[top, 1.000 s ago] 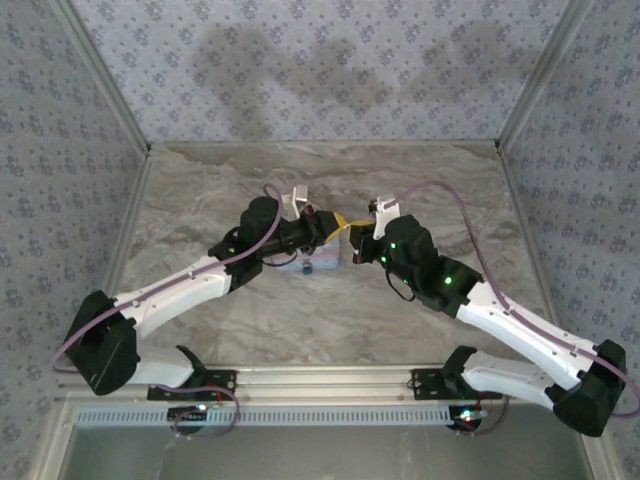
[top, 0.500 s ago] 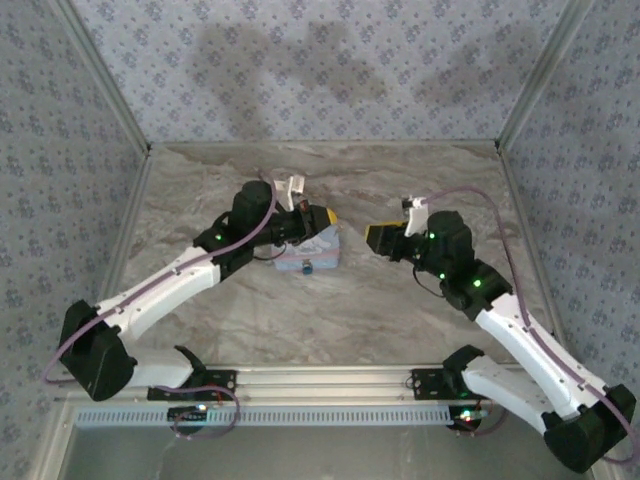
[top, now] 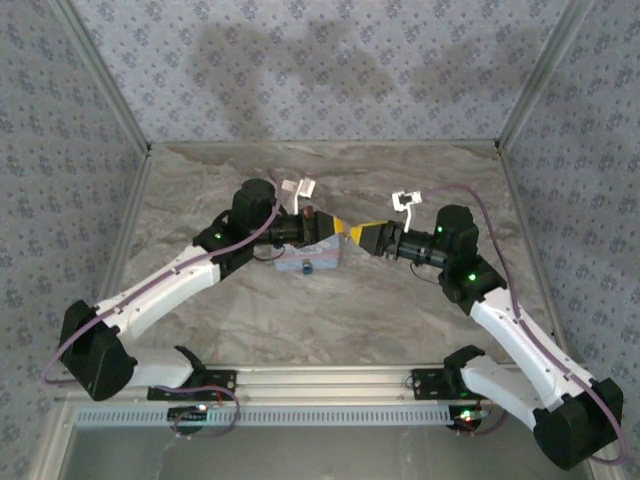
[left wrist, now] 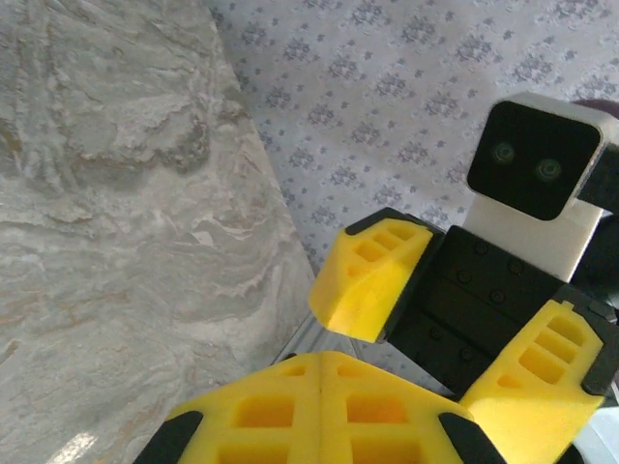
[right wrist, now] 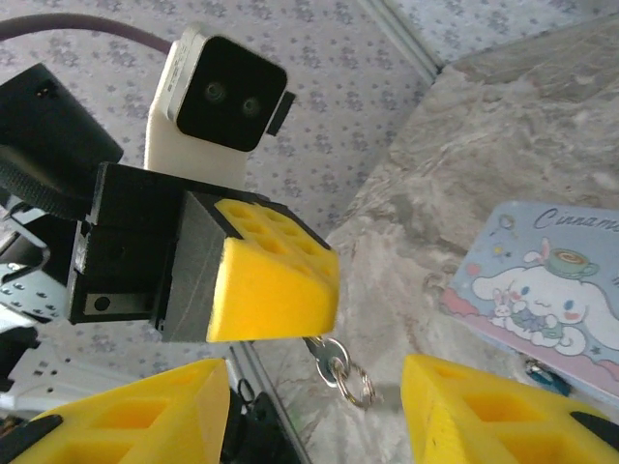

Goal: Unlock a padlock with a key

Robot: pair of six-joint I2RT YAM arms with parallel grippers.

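My left gripper [top: 335, 225] is shut on a small silver key [right wrist: 329, 350], which hangs with its ring [right wrist: 354, 383] below the pressed yellow fingertips [right wrist: 276, 282]. In the left wrist view the left gripper [left wrist: 321, 382] has its pads closed flat together and the key is hidden. My right gripper [top: 360, 234] faces it at close range, open, and the right gripper [right wrist: 314, 389] has the key and ring hanging between its spread fingers, touching neither. The tiny dark-blue padlock [right wrist: 547, 376] lies at the near edge of the light-blue tin [right wrist: 542, 280], on the table below both grippers.
The light-blue cartoon tin [top: 322, 256] lies flat mid-table under the left gripper, with the padlock [top: 307, 266] at its front edge. Patterned walls close the table at the back and both sides. Marble surface stretches open to the front and right.
The right gripper drew back to the right, then swung in again to face the left gripper tip to tip. The left gripper shifted slightly back, staying shut on the key.
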